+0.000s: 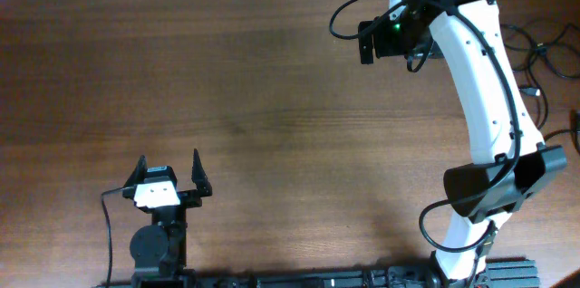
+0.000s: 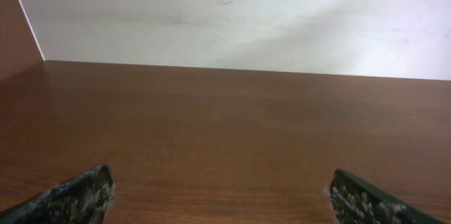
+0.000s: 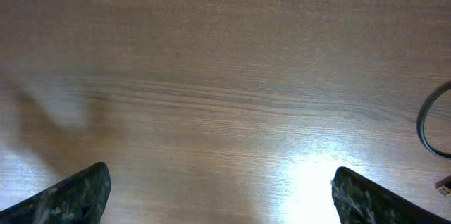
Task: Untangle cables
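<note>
The cables [image 1: 544,51] are thin black cords lying in loose loops at the table's far right edge, partly behind my right arm [image 1: 480,80]. In the right wrist view one cable loop [image 3: 425,122] curves in at the right edge, with a small plug [image 3: 444,189] below it. My right gripper [image 3: 220,176] hangs open over bare wood, left of that loop, holding nothing. From overhead its fingers are hidden under the wrist. My left gripper [image 1: 169,168] sits open near the front left, far from the cables. Only wood lies between the left gripper [image 2: 220,182] fingertips.
The brown wooden table [image 1: 227,80] fills the overhead view. A pale wall [image 2: 246,13] stands beyond its far edge in the left wrist view. The right arm's own thicker black wires [image 1: 349,12] loop beside its wrist.
</note>
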Robot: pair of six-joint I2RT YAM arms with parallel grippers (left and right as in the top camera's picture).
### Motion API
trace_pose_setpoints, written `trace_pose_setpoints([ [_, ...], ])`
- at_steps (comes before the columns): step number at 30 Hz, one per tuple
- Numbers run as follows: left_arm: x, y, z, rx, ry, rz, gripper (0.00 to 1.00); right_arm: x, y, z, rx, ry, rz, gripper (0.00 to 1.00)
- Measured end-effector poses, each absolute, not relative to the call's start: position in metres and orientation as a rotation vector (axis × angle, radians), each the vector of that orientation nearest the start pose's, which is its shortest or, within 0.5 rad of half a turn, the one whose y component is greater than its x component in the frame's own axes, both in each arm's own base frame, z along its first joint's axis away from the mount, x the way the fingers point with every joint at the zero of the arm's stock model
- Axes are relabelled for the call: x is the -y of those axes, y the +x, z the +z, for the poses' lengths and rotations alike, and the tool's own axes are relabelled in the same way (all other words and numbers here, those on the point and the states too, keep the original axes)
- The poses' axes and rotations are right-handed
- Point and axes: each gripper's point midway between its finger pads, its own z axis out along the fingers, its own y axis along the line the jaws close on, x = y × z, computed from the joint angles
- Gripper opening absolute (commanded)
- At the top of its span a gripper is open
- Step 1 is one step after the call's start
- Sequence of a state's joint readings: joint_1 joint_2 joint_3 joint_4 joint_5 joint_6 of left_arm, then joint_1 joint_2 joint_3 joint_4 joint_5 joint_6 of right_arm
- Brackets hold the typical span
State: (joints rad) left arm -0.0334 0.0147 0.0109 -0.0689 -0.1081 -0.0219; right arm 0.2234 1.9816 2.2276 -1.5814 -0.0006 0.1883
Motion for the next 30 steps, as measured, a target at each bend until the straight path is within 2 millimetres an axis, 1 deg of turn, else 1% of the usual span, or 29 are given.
trace_pose_setpoints([
  [13,-0.01,0.246,0.159,-1.642,-0.073,0.047,0.99,-0.09,0.396,0.234,-2.91,-0.052,0.072,0.99],
  [17,-0.01,0.246,0.159,-1.642,-0.073,0.047,0.99,-0.095,0.394,0.235,-2.912,-0.056,0.113,0.99],
  [19,-0.01,0.246,0.159,-1.642,-0.073,0.047,0.99,-0.096,0.392,0.24,-2.902,-0.059,0.13,0.99],
  [21,-0.01,0.246,0.159,-1.642,-0.073,0.046,0.99,-0.096,0.388,0.251,-2.874,-0.06,0.148,0.99],
  [23,-0.01,0.246,0.159,-1.642,-0.073,0.046,0.99,-0.095,0.383,0.268,-2.824,-0.061,0.163,0.99],
  [25,-0.01,0.246,0.159,-1.642,-0.073,0.047,0.99,-0.095,0.381,0.297,-2.717,-0.063,0.192,0.99],
  [26,-0.01,0.246,0.159,-1.642,-0.073,0.046,0.99,-0.095,0.38,0.306,-2.683,-0.064,0.199,0.99],
  [27,-0.01,0.246,0.159,-1.642,-0.073,0.046,0.98,-0.095,0.378,0.32,-2.632,-0.064,0.21,0.99],
  [30,-0.01,0.246,0.159,-1.642,-0.073,0.046,0.99,-0.093,0.369,0.345,-2.55,-0.065,0.227,0.99],
])
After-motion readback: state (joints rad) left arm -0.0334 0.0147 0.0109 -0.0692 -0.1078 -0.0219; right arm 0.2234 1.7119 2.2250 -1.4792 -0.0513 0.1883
